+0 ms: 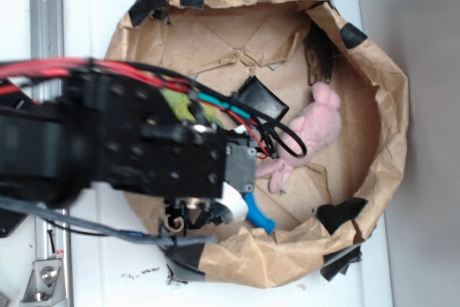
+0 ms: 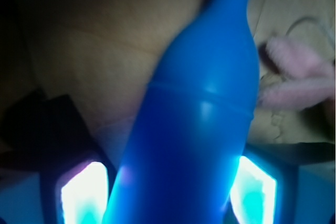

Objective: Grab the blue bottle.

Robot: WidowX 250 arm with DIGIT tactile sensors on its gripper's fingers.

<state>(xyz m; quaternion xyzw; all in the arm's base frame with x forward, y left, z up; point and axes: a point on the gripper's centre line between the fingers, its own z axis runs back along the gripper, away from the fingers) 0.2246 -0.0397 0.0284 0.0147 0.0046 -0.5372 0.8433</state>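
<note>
The blue bottle (image 2: pixel 202 114) fills the wrist view, its wide body running between my two glowing pads and its narrow neck pointing away at the top. My gripper (image 2: pixel 170 195) is shut on the bottle's body, both pads against its sides. In the exterior view only the neck end of the blue bottle (image 1: pixel 260 218) pokes out beneath my gripper (image 1: pixel 230 210), low at the front of the paper-lined bin. The arm hides the rest of the bottle.
A pink plush toy (image 1: pixel 313 131) lies to the right of the bottle, also the pink plush (image 2: pixel 299 77) in the wrist view. A green plush (image 1: pixel 180 106) shows behind the arm. A black object (image 1: pixel 260 97) sits mid-bin. The crumpled brown paper wall (image 1: pixel 381 84) rings everything.
</note>
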